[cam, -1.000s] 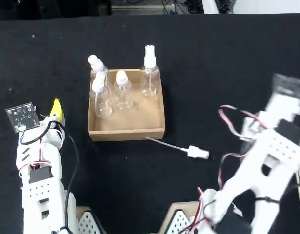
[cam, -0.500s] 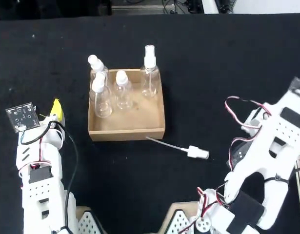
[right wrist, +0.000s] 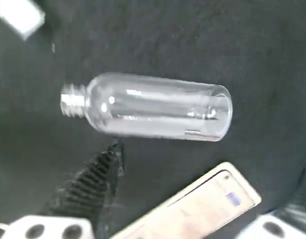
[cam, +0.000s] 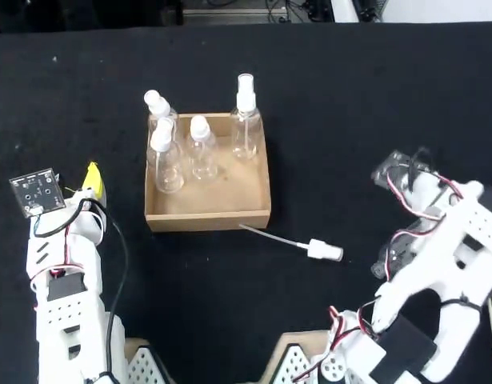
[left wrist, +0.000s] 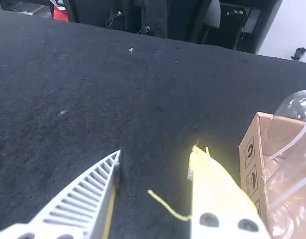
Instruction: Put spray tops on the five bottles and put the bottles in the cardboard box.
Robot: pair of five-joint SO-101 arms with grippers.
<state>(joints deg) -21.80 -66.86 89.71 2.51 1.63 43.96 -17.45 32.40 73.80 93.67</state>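
The fifth bottle (right wrist: pixel 148 112), clear and uncapped with its threaded neck bare, lies on its side on the tabletop (right wrist: pixel 252 40). It is just ahead of the right claw (right wrist: pixel 212 159), whose fingers stand wide apart with nothing between them. Over the last second the right arm (cam: pixel 450 240) has turned its wrist at about the same height, bringing that claw over the bottle. A pickup is probably being lined up. The loose spray top (cam: pixel 324 250) lies well off to the claw's side, near the cardboard box (cam: pixel 210 220), where four capped bottles (cam: pixel 202 152) already stand. The left claw (left wrist: pixel 156 149), spread and empty, has not moved.
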